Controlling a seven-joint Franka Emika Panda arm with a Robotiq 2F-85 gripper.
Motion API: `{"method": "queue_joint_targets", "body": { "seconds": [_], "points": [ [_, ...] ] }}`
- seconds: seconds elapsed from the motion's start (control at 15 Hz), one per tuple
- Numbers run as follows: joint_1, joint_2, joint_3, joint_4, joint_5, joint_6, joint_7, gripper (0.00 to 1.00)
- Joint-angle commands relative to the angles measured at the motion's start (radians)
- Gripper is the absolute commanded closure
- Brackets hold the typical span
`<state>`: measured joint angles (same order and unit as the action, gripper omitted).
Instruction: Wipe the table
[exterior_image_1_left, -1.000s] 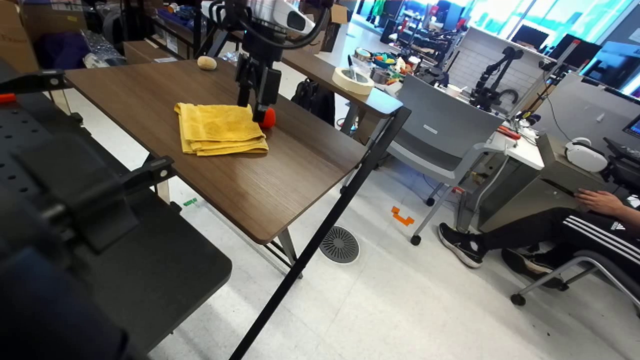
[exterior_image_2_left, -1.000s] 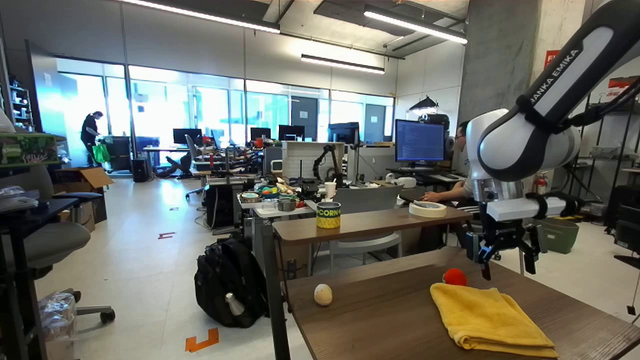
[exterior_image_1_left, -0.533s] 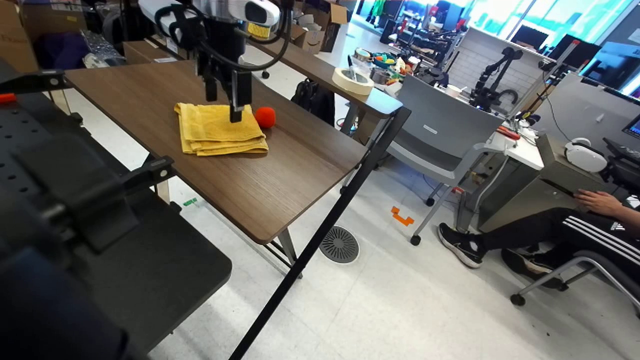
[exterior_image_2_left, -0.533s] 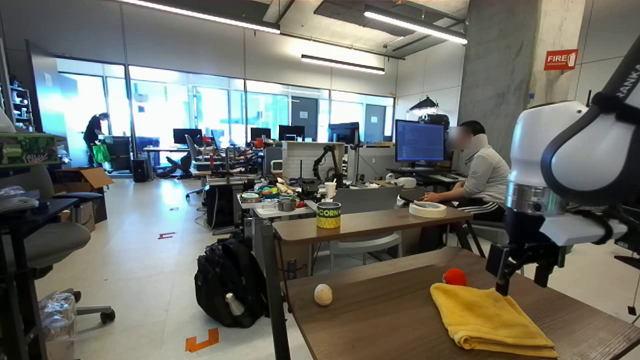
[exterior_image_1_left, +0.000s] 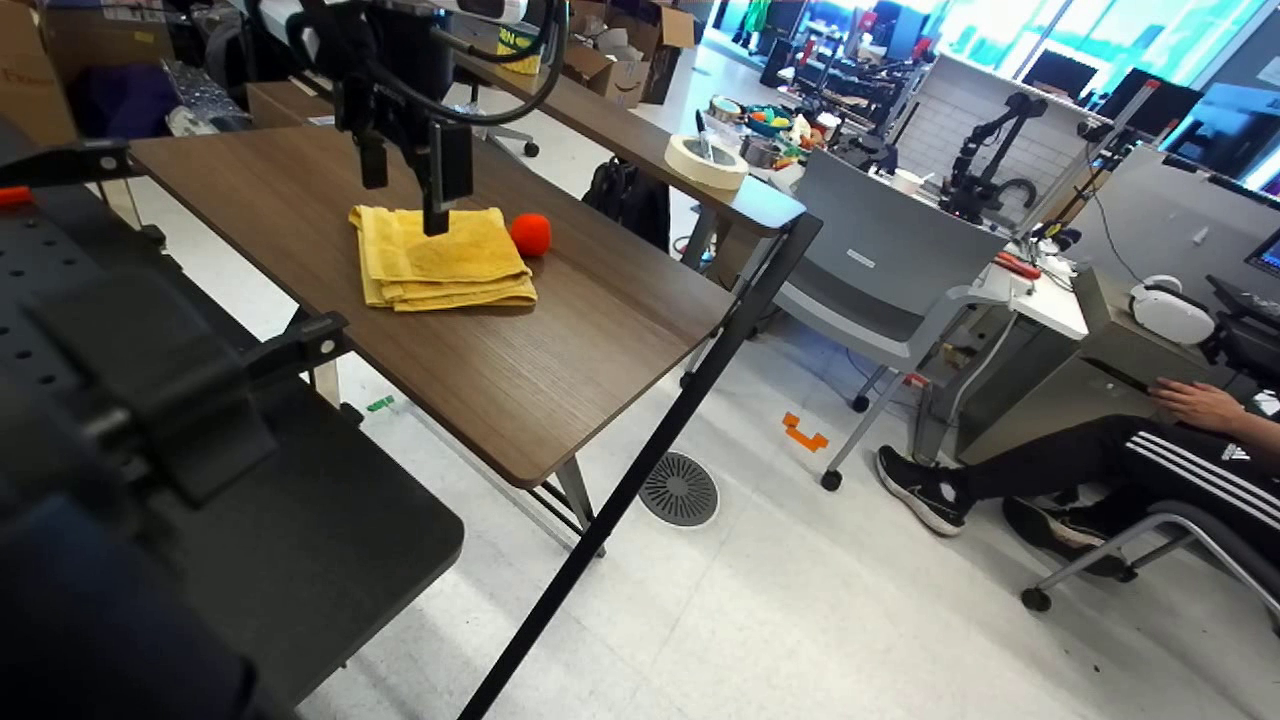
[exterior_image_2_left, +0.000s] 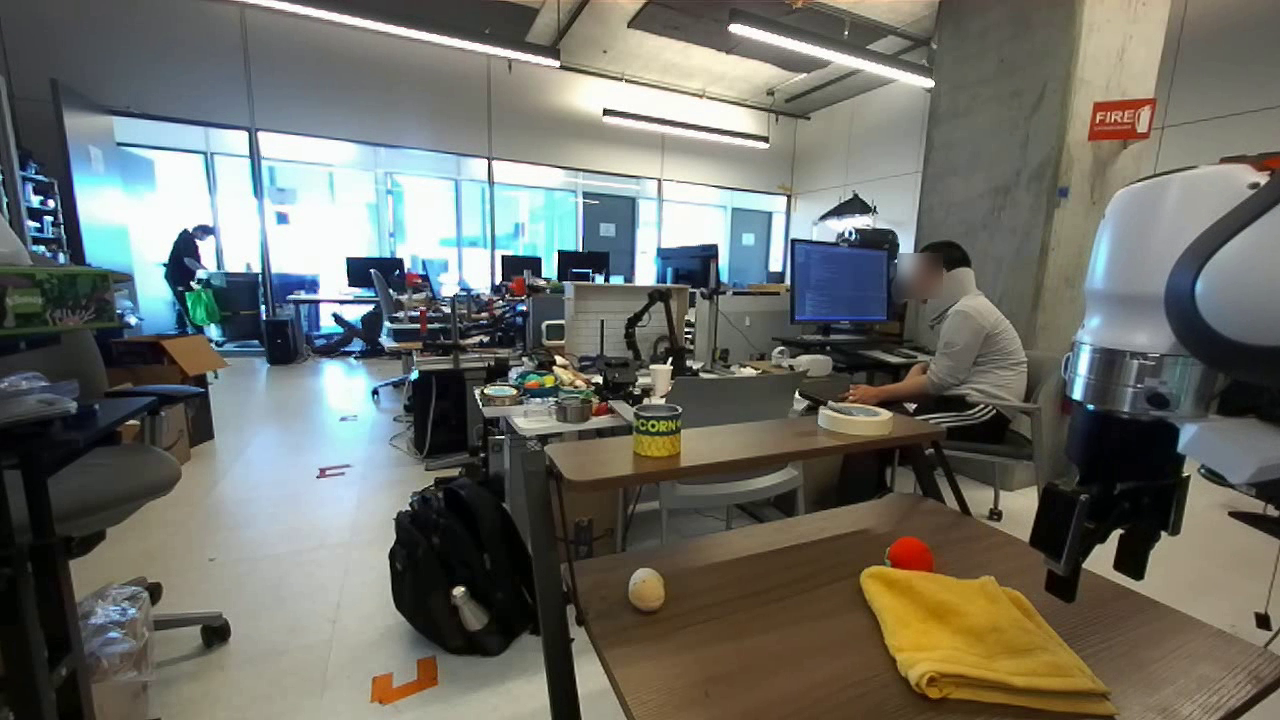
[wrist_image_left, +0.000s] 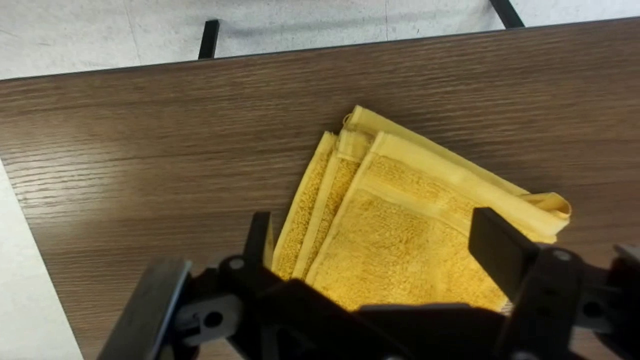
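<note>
End effector (wrist_image_left: 374, 240) spread wide, holding nothing, above table (exterior_image_1_left: 565, 365). Corn can (exterior_image_2_left: 657, 434) on shelf (exterior_image_2_left: 750, 442), contents hidden.

On the table (exterior_image_1_left: 590, 350), the cloth (exterior_image_1_left: 445, 262) lies beside a ball (exterior_image_1_left: 531, 235).

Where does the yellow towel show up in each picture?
In an exterior view: the towel is left of centre, partly behind the pincer.
In an exterior view: the towel is at lower right.
In the wrist view: the towel is right of centre, the pincer hiding parts of it.
Shared landmark: the brown table under it.
</note>
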<state>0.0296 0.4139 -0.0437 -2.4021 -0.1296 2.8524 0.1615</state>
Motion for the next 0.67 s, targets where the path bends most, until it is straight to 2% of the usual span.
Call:
{"method": "queue_joint_targets", "body": {
  "seconds": [0.0, 0.2, 0.6],
  "points": [
    [0.016, 0.000, -0.013, 0.000, 0.020, -0.001, -0.016, 0.00],
    [0.051, 0.012, -0.019, 0.046, 0.009, -0.003, 0.007, 0.00],
    [0.028, 0.185, 0.058, 0.392, 0.049, -0.257, -0.088, 0.00]
  ]
}}
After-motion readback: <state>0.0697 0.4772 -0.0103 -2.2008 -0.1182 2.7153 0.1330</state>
